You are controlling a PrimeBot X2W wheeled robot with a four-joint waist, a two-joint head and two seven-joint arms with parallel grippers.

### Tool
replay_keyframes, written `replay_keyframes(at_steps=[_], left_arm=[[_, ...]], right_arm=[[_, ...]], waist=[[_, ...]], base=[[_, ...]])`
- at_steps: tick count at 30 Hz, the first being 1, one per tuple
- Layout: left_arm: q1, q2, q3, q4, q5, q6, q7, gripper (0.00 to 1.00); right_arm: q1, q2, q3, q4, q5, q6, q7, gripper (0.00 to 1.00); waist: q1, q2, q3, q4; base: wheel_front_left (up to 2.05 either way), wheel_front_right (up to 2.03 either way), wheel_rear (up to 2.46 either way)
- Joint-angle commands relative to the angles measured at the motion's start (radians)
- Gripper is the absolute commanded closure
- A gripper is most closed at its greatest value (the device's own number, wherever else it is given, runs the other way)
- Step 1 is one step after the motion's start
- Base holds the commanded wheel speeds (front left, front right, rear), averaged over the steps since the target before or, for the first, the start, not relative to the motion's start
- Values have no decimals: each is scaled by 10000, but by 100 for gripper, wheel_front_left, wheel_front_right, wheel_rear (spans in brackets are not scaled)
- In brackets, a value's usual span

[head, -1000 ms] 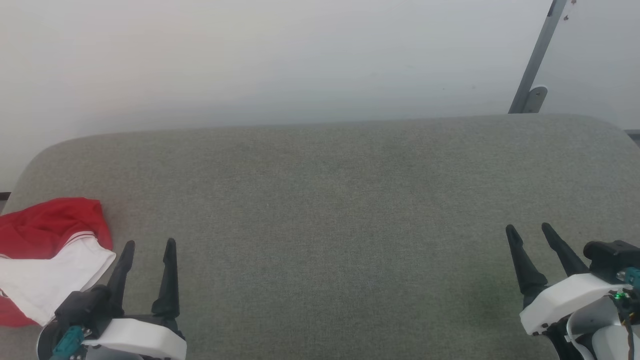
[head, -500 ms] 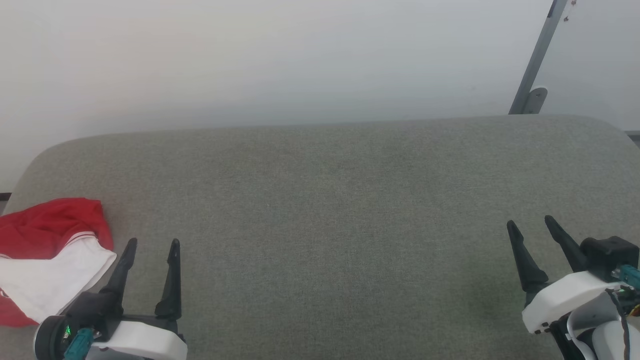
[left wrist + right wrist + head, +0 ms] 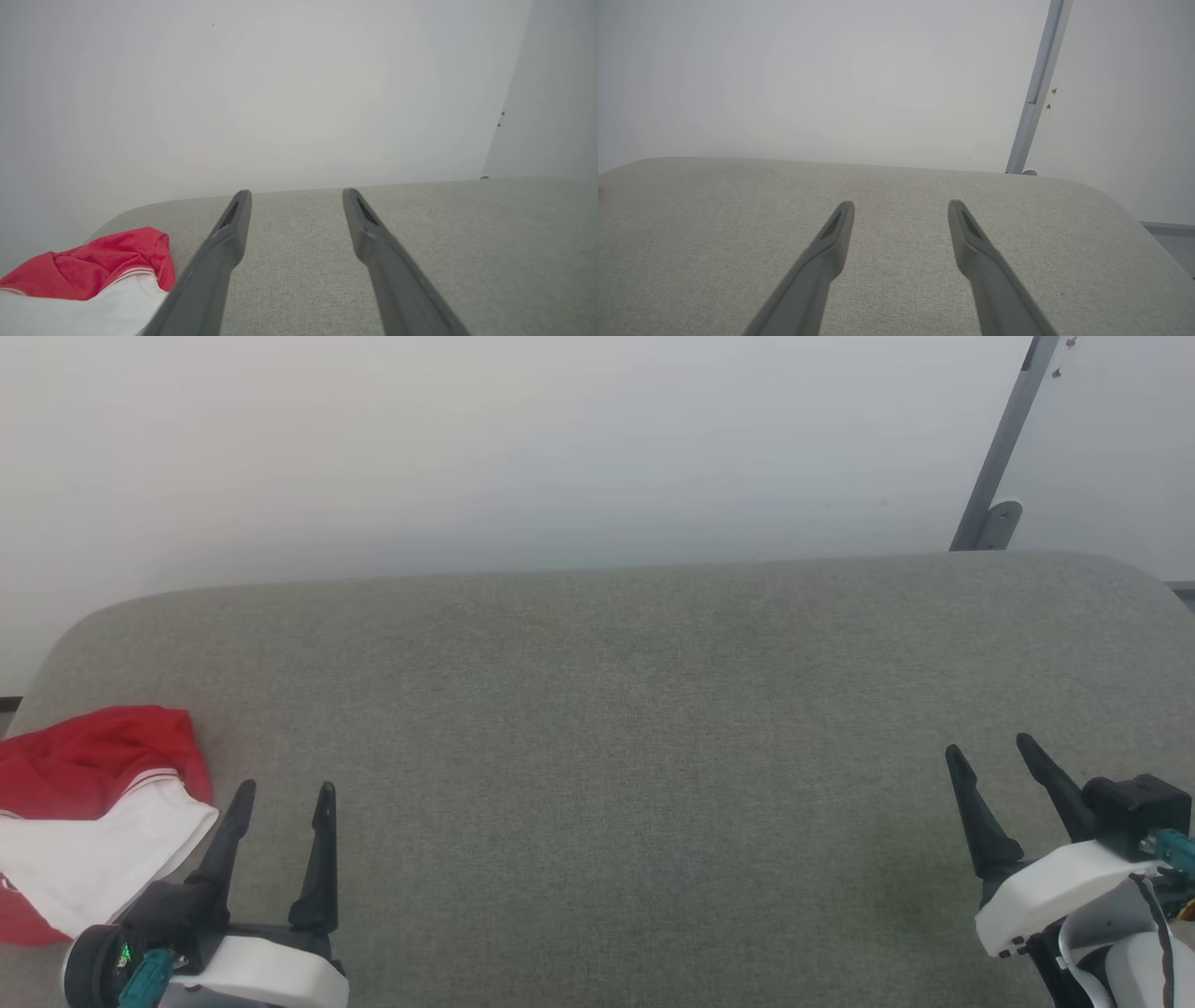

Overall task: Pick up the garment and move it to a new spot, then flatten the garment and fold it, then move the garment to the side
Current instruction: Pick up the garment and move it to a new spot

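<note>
The garment (image 3: 89, 812) lies crumpled at the far left edge of the grey surface (image 3: 616, 756), red fabric at the back and a wide white panel toward me, with a thin striped trim between. In the left wrist view the garment (image 3: 93, 275) sits at the lower left, just left of the left finger. My left gripper (image 3: 285, 793) is open and empty, close to the right of the garment's white panel. At the lower right, far from the cloth, my right gripper (image 3: 988, 751) is open and empty too, as the right wrist view (image 3: 901, 205) confirms.
The grey padded surface has rounded corners and ends at a pale wall (image 3: 560, 448) behind. A slanted metal bar (image 3: 1004, 448) with a foot bracket stands at the back right. A wide stretch of bare surface lies between the two grippers.
My right gripper has risen slightly and shifted a little up the view. The right gripper's wrist has turned slightly. The garment has stayed still.
</note>
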Motion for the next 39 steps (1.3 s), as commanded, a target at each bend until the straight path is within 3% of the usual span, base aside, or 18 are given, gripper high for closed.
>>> replay_keyframes(at_steps=[1,15,30,39], left_arm=[[10,-47,73,11,-35,-11,-45,0],[121,95,919,87,-453,169,-41,0],[276,237,1238,-62,-756,401,127,0],[397,230,1120,-232,-854,449,296,0]], right_arm=[[-24,3,11,-66,-24,4,-67,0],[-255,-112,742,-141,154,4,-89,0],[-661,164,1797,162,248,2,-218,0],[-795,294,1982,424,231,2,-334,0]], waist=[[0,0,-8,29],[0,0,-189,1112],[0,0,-509,3589],[0,0,-547,4411]], base=[[0,0,0],[0,0,0],[0,0,0],[0,0,0]])
